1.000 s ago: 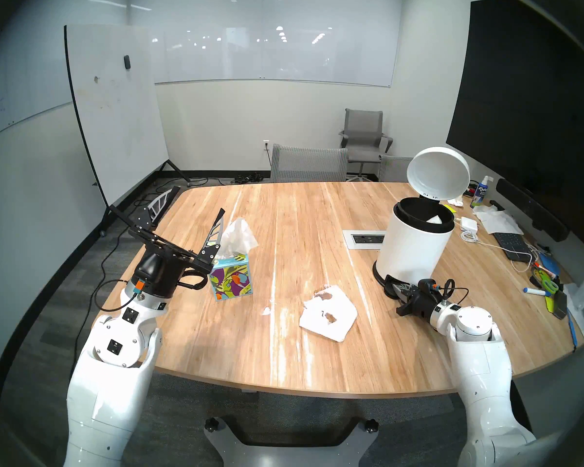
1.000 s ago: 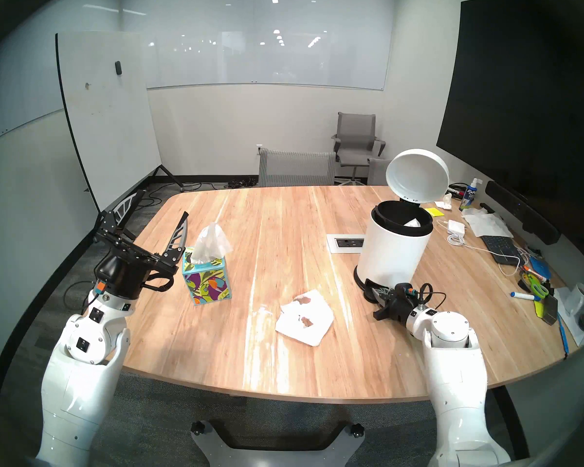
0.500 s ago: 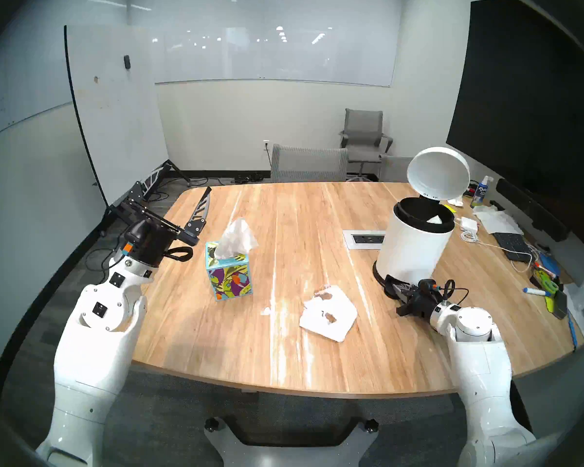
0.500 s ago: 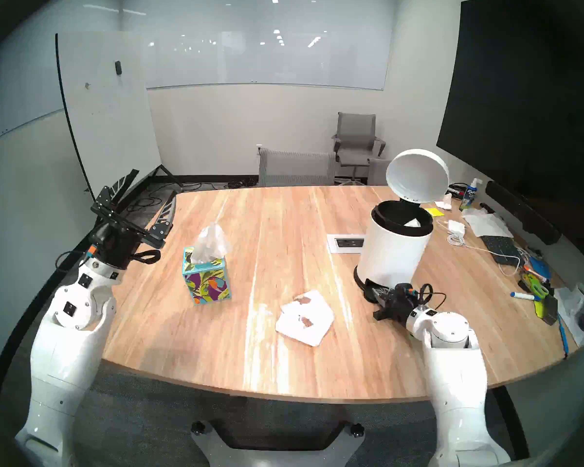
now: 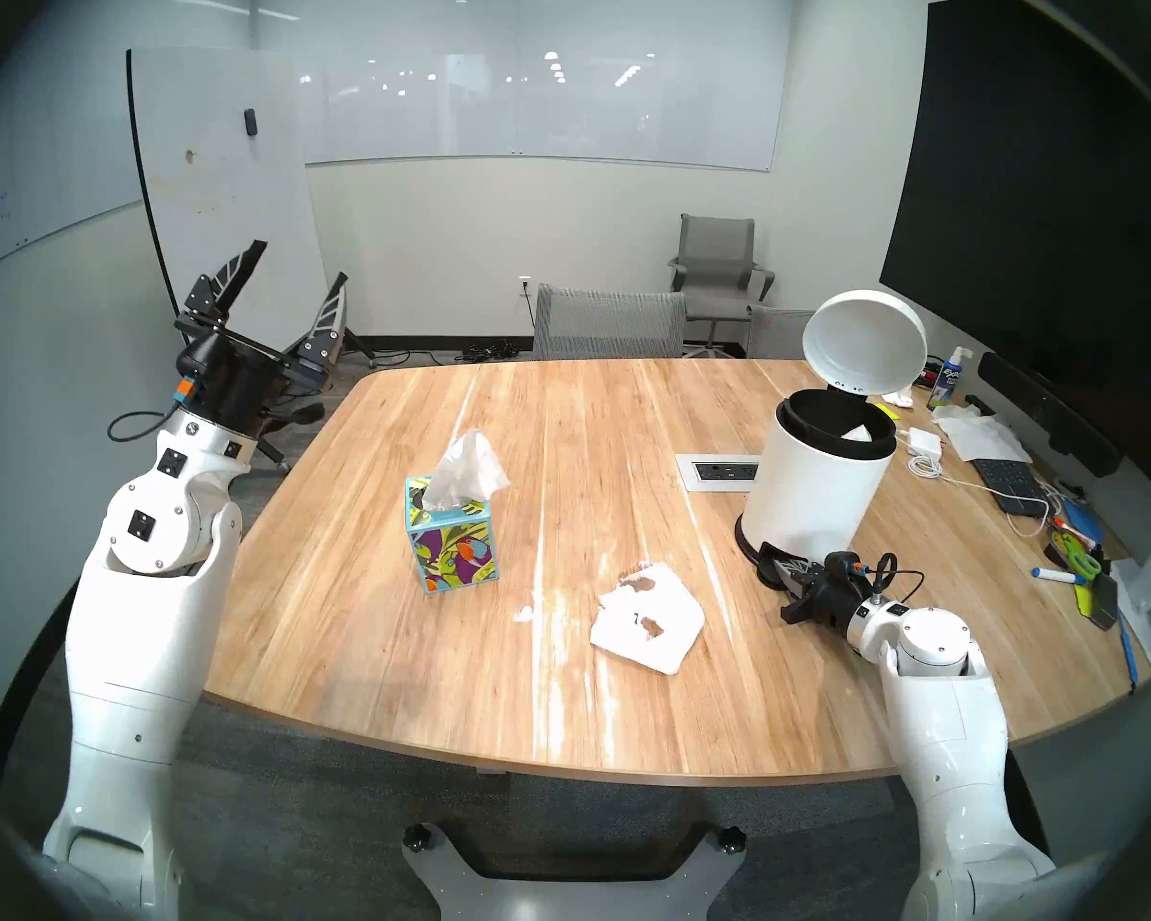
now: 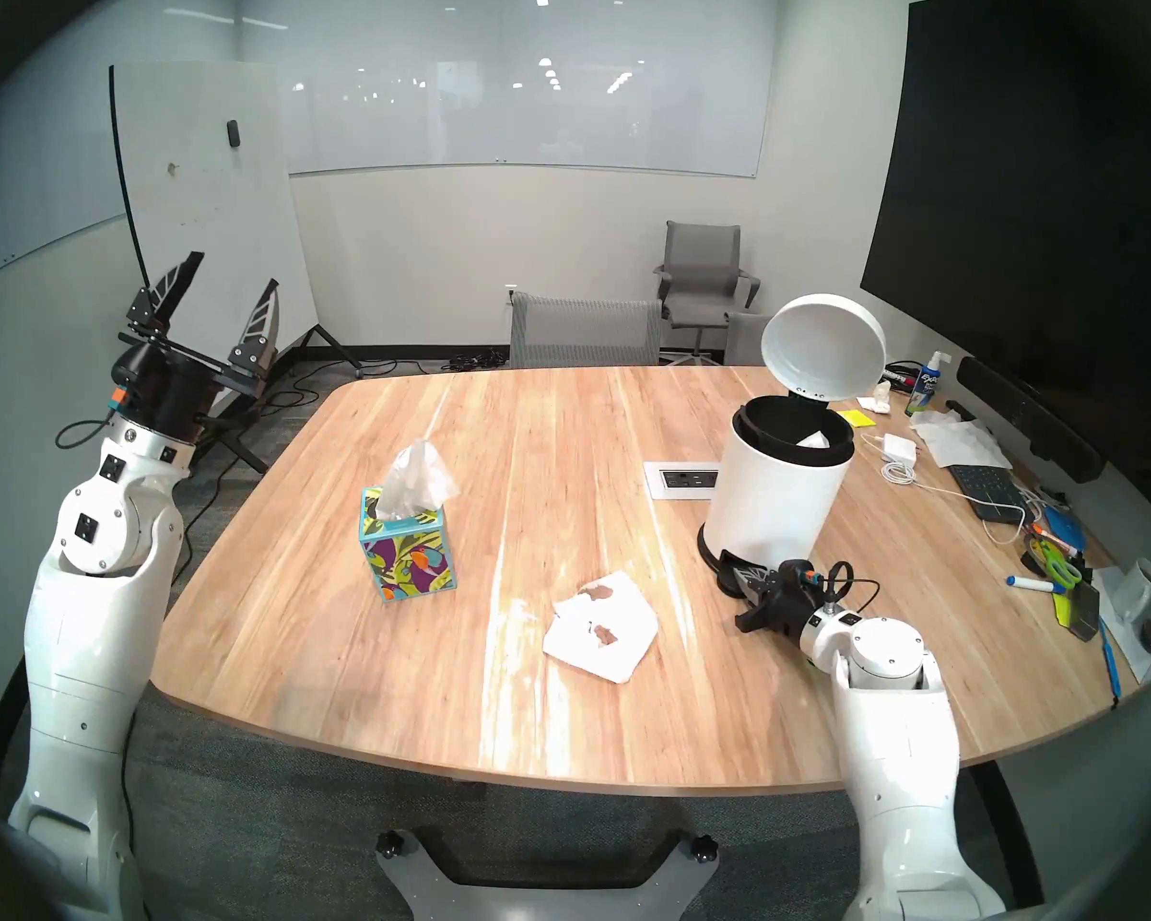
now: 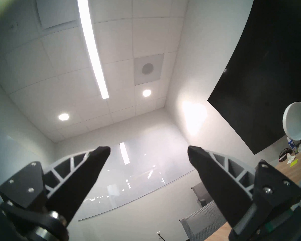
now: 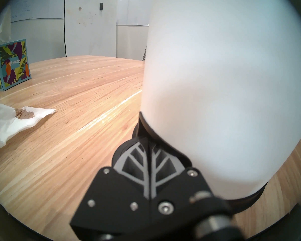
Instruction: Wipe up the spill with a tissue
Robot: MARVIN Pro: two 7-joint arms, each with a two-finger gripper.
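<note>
In the head stereo left view, one white pedal bin (image 5: pixel 815 494) is seen at the right of the wooden surface (image 5: pixel 373 640), its round lid (image 5: pixel 864 341) raised and a white crumpled piece lying inside against the black liner. One patterned tissue box (image 5: pixel 452 541) stands left of centre with a tissue drawn up from its slot. One used tissue (image 5: pixel 649 624), marked with two brown stains, lies flat in the lower centre, and a small pale blot of the spill (image 5: pixel 525 612) is seen just to its left. The left tool (image 5: pixel 295 270) is held up at the upper left, off the surface's edge, its fingers spread wide and empty. The right tool (image 5: pixel 777 563) is laid low at the bin's base, on the black pedal. A blue spray bottle (image 5: pixel 947 378) at the far right carries the word "Expo". In the head stereo right view the same things are shown: bin (image 6: pixel 775 501), box (image 6: pixel 408 554), stained tissue (image 6: pixel 603 627). In the left wrist view the ceiling and a wall whiteboard are shown between two widely parted fingers (image 7: pixel 92 167); nothing is held. In the right wrist view the fingers (image 8: pixel 142 159) are pressed together against the bin's foot; "Kleenex" is read on the box (image 8: pixel 12 65) at the left edge, and the stained tissue (image 8: pixel 16 124) lies below it.
</note>
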